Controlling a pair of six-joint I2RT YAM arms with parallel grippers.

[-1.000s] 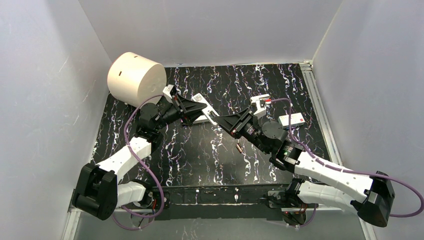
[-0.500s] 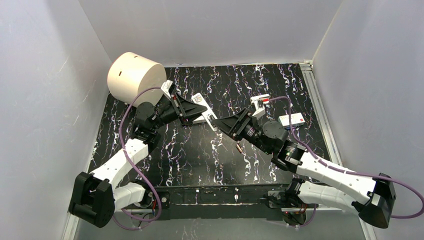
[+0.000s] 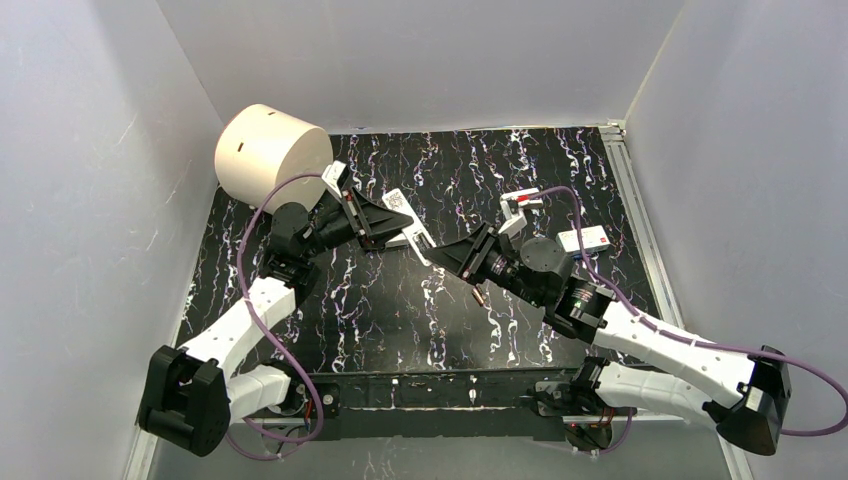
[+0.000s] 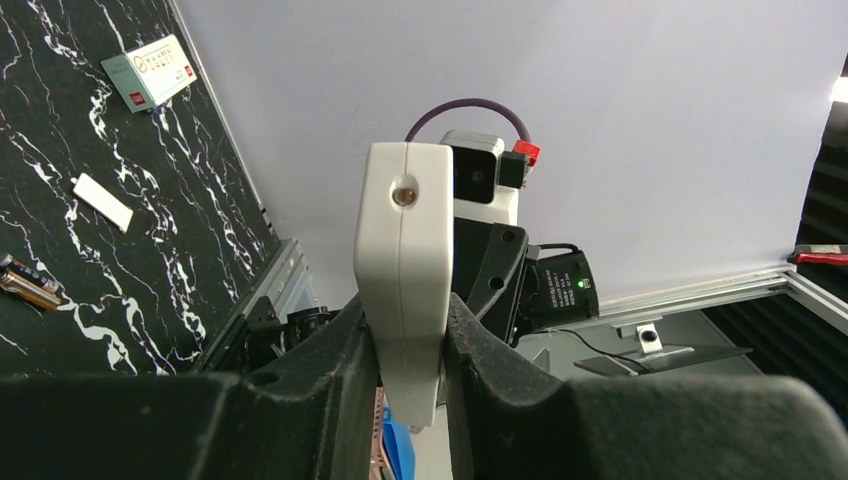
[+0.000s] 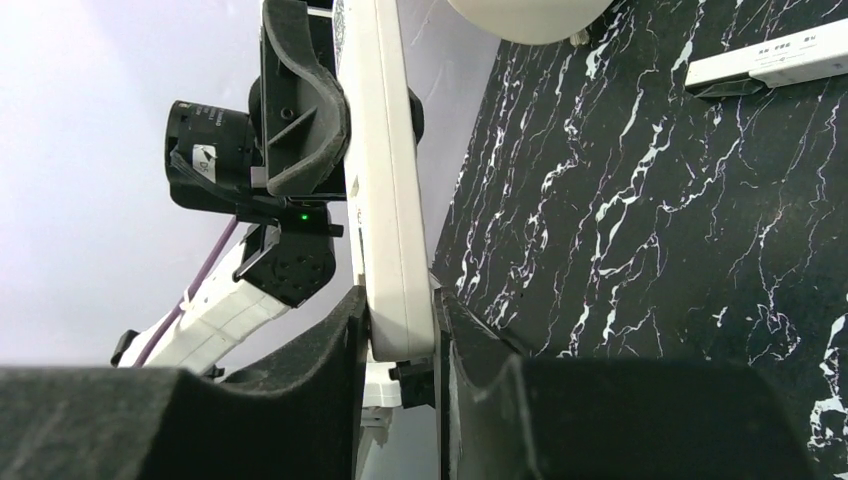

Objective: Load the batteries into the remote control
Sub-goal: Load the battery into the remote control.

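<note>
The white remote control hangs above the table, held by both grippers. My left gripper is shut around its middle; in the left wrist view the remote stands edge-on between the pads of that gripper. My right gripper is shut on one end; in the right wrist view the remote runs up from that gripper. The two dark copper-tinted batteries lie side by side on the table below the right gripper, and they also show in the left wrist view.
A cream cylinder stands at the back left. A white box with a red mark lies right of the right wrist. A plain white strip lies on the black marbled table. White walls enclose three sides.
The right wrist has lowered and shifted a little left along the remote. The left arm's elbow has swung outward. The remote stays between both grippers and the batteries have not moved.
</note>
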